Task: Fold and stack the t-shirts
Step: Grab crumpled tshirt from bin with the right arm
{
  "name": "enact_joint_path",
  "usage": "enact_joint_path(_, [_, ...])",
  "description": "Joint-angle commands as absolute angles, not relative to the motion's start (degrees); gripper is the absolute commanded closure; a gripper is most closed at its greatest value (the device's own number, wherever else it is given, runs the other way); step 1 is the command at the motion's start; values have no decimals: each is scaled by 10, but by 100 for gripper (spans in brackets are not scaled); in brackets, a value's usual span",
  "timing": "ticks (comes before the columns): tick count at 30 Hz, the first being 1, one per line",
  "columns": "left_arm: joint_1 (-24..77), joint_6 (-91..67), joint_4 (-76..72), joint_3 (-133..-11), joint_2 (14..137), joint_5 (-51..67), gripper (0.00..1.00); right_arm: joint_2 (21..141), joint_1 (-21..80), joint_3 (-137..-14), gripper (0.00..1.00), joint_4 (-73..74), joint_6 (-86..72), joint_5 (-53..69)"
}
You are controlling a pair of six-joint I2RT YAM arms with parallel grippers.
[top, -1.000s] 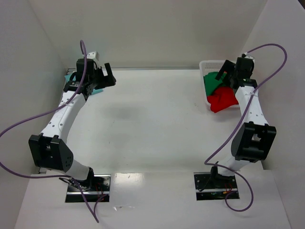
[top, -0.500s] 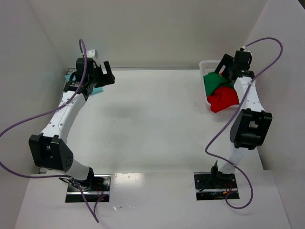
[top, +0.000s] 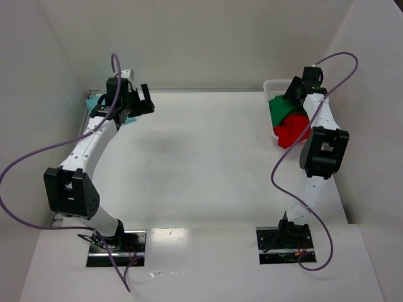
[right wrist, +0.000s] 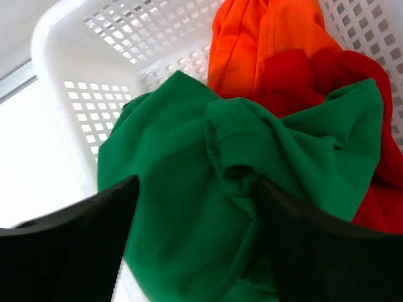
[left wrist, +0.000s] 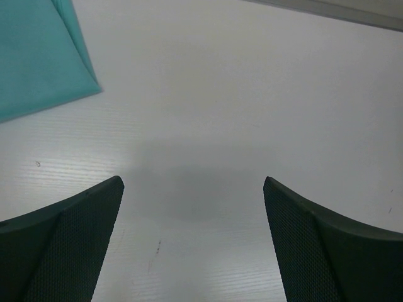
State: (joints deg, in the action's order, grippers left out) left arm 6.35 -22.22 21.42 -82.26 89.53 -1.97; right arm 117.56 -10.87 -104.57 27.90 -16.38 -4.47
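Pincer state: the left pincer [left wrist: 192, 182] is released, its fingers wide apart with only bare tabletop [left wrist: 208, 94] between them. The right pincer [right wrist: 198, 189] is closing, its fingers to either side of the green t-shirt [right wrist: 176, 151].
Near: no garment is laid out for folding in front of the arm bases.
Far left: the teal t-shirt [left wrist: 34, 56] lies flat in the far left corner, showing a straight edge and a clean corner. It is near the left pincer but not touching it.
Far right: the white mesh basket [right wrist: 60, 50] holds a crumpled heap. The green t-shirt is on top, the red t-shirt [right wrist: 340, 69] is under it and to the right, and an orange-red cloth [right wrist: 258, 31] lies against the far wall.
Just changed: over the last second the right arm has lowered its elbow and swung it in toward the basket. Its pincer has come lower over the heap and now looks down on the green t-shirt. The left pincer has shifted only slightly and stays open beside the teal t-shirt.
Meaning: the teal t-shirt looks finished and set down as the base of the stack. The right arm seems to be closing its pincer to take the green t-shirt next. Most of the task remains, since the other garments are still unfolded in the basket.
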Motion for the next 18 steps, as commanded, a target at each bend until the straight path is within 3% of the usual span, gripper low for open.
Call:
enact_joint_path(1, [64, -207, 201, -831, 909, -7, 0, 1174, -110, -1077, 43, 286, -162, -69])
enact_joint_path(4, [64, -207, 201, -837, 914, 26, 0, 1173, -110, -1089, 82, 285, -173, -84])
enact_joint_path(6, [59, -202, 201, -844, 919, 46, 0, 1173, -110, -1122, 95, 307, -174, -85])
enact_joint_path(8, [59, -198, 201, -850, 919, 60, 0, 1179, -110, -1154, 97, 325, -174, -73])
enact_joint_path(14, [67, -123, 189, -875, 937, 301, 0, 1096, -95, -1181, 99, 319, -167, -43])
enact_joint_path(17, [97, -92, 206, -904, 950, 309, 0, 1055, -80, -1202, 99, 325, -154, -48])
enact_joint_path(18, [104, -85, 214, -914, 950, 309, 0, 1046, -71, -1204, 94, 332, -146, -48])
